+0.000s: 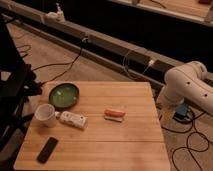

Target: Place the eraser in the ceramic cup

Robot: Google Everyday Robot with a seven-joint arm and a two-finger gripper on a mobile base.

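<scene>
The light wooden worktop [125,145] carries five things. The green bowl [63,95] sits at its far left. Just nearer than the bowl, by the left edge, stands the white ceramic cup [45,115], with a white bottle [73,119] close on its right. An orange-and-white stick [114,114] lies around the middle. The black eraser [47,149] lies flat near the near-left corner, apart from the cup. The gripper is in view at the right.

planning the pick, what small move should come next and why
Probably swing the arm from right of the table toward the eraser, lying untouched at its front-left corner, apart from the ceramic cup. The hand is in view at the right.
</scene>
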